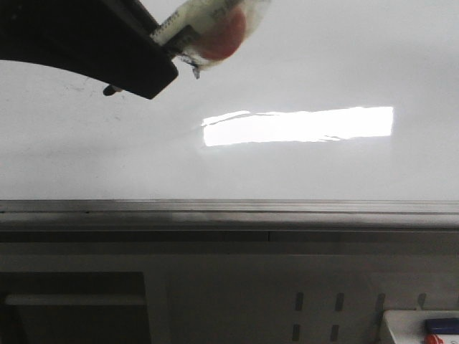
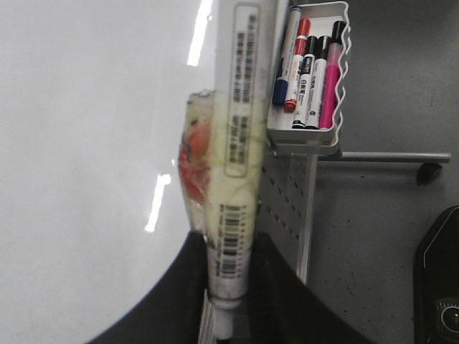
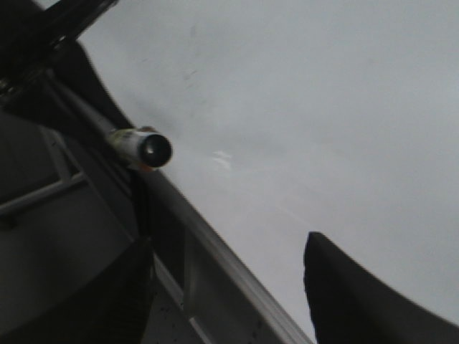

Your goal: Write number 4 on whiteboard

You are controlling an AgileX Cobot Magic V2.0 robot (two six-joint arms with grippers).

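Zero strokes of number 4 visible; we judged writing not begun. Left gripper (image 2: pixel 228 287) clamped marker (image 2: pixel 233 179), held at whiteboard's (image 1: pixel 301 64) far left, tip contact unclear. Right gripper (image 3: pixel 226 287) spread, held nothing.

whiteboard (image 1: pixel 301 64): I see a glossy, smooth white face throwing a hard glare at centre frame.
bottom rim (image 1: pixel 229 208): brushed grey metal, dull sheen.
marker (image 2: pixel 233 179): I read smooth plastic wrapped in wrinkled, yellowed clear tape.
left gripper (image 2: pixel 228 287): matt black plastic.
tray (image 2: pixel 337 86): upper right, smooth white plastic with a wavy edge.
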